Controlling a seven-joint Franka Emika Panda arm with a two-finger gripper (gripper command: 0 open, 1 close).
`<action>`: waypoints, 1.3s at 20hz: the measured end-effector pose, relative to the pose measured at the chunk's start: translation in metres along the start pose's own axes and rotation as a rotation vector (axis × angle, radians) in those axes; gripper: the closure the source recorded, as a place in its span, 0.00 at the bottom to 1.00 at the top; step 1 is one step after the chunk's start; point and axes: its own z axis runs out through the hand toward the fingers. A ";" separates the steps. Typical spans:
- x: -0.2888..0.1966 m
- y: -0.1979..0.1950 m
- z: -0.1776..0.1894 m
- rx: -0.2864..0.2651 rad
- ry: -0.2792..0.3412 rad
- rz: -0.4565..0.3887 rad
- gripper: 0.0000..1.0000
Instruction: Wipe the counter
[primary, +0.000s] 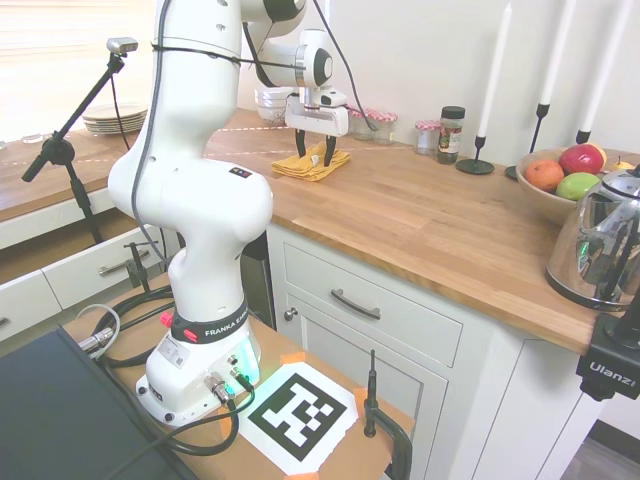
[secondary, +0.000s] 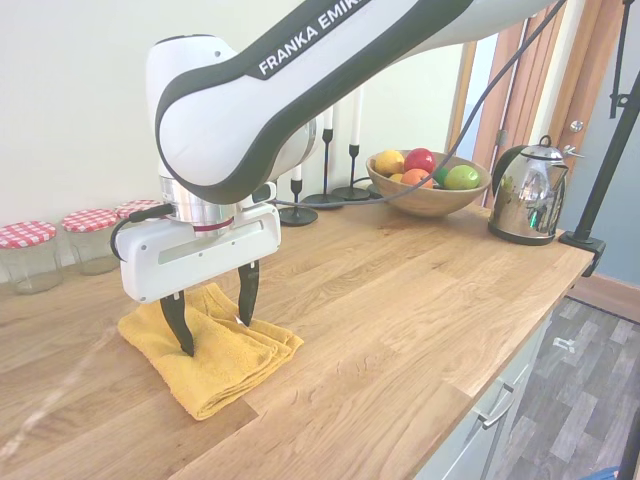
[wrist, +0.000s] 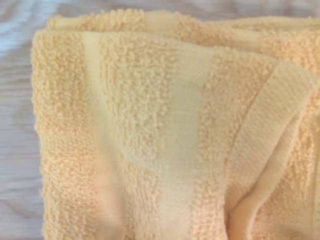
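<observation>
Kitchen. Wood surface (primary: 420, 215) runs long over white cabinets (primary: 380, 330). Claw (secondary: 213, 308) spread wide, fingertips down onto folded yellow towel (secondary: 215, 365). Jars (secondary: 28, 255) at wall, 10 o'clock of towel. Candlesticks (secondary: 325, 185), fruit bowl (secondary: 425, 195), kettle (secondary: 528, 192) toward 2 o'clock.

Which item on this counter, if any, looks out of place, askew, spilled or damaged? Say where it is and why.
Nothing is spilled or damaged. The only untidy thing is the yellow towel, loosely folded with uneven layers, lying on the counter. The gripper hangs open over it. The fruit bowl, kettle and jars stand upright.
</observation>
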 end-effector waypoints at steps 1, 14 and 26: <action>0.000 0.000 0.000 0.000 0.000 0.000 0.00; 0.002 0.000 0.004 0.000 -0.004 0.007 1.00; 0.003 0.005 0.005 0.024 0.008 0.011 1.00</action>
